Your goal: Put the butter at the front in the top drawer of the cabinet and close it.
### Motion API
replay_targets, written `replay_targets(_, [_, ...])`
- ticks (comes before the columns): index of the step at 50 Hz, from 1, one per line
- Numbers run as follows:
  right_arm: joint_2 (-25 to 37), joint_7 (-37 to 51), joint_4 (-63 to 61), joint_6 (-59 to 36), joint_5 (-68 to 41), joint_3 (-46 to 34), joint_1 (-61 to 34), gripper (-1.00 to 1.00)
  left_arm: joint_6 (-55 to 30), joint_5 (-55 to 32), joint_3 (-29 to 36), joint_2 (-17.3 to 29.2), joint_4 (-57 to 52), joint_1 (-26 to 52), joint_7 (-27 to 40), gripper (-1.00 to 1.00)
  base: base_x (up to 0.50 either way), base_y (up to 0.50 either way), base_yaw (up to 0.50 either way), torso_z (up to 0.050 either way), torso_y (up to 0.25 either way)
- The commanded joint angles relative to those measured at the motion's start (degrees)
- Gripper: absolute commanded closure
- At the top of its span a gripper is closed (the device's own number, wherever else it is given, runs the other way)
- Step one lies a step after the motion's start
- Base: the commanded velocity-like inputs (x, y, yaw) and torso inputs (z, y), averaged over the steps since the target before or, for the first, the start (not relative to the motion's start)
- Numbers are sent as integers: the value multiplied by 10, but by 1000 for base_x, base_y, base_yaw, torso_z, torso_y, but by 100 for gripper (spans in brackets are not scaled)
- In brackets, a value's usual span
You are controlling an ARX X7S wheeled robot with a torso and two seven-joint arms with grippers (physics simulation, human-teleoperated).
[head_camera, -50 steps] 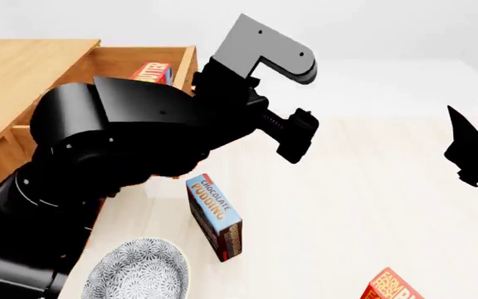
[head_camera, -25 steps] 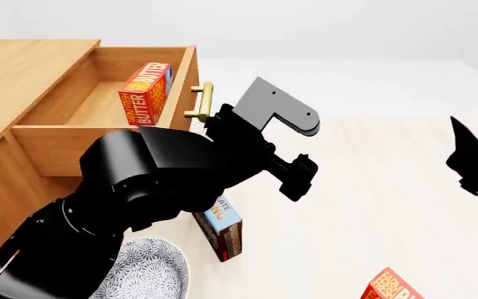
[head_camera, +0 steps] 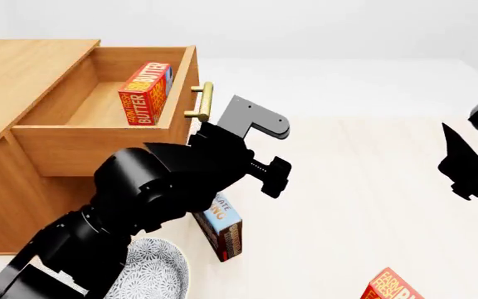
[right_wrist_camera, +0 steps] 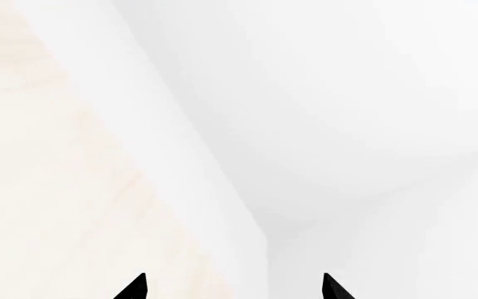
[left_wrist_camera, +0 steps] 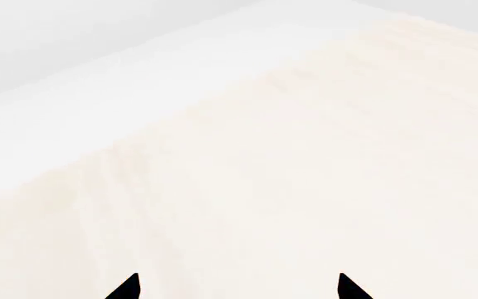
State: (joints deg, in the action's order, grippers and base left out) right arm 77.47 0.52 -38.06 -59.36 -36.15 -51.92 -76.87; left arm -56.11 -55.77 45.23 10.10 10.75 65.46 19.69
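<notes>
The left gripper [left_wrist_camera: 237, 288] was empty, its 2 fingertips set wide apart over bare tabletop [left_wrist_camera: 305, 187] in its wrist view. In the head view it [head_camera: 274, 177] sat lower and nearer the robot than 1 second before, when it stood high beside the drawer front; half a second ago it was already coming down. It now hovered just off the brass handle [head_camera: 201, 103], touching nothing.

With the arm out of the way, the butter [head_camera: 146, 93] showed standing upright inside the top drawer [head_camera: 98, 134], against its front wall. The drawer was pulled fully out of the cabinet [head_camera: 19, 68]. So the placing looked done, and the closing was left, likely a push on the drawer front.

The pudding box [head_camera: 220, 227] stood near the tabletop's front edge, beside a patterned bowl [head_camera: 152, 274]. A 2nd butter carton [head_camera: 393, 286] lay at the front edge. The right gripper [right_wrist_camera: 232, 288] was also wide and empty, idle at the right [head_camera: 463, 168].
</notes>
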Motion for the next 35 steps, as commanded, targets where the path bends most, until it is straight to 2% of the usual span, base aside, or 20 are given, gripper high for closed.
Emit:
replay_targets(1, [-7,0,2,-1,0,-2,4,-100,34,26,6,5,49,-8,-10,-100,0,0,0,0,0])
replay_targets(23, [-31,-6,8,-9,11,-11,5,-100,88,57,5,42,134,2,-60,-100,0,0,0,0,0])
replay_targets(35, [-42,-9,12,-11,18,-16,6,-100,95,57,-4,79,149,9,-79,-100,0,0,0,0,0])
